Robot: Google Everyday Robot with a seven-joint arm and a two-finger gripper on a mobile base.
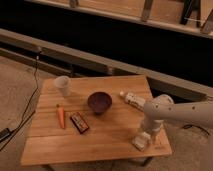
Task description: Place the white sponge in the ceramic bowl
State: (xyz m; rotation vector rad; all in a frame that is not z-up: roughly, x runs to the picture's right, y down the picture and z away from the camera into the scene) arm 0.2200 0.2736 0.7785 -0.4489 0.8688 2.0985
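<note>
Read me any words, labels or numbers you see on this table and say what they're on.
None can be read.
White labelled tube: print too blurred.
Dark rectangular snack wrapper: markings too blurred.
Gripper, low at the wooden table's front right corner: no marking shows.

A slatted wooden table is standing on a speckled floor. A white cup is standing upright near the table's far left corner. An orange carrot is lying toward the left edge, and a dark wrapped bar is lying at an angle just beside it. A white labelled tube is lying on its side toward the far right. A black cable is trailing over the floor left of the table
</note>
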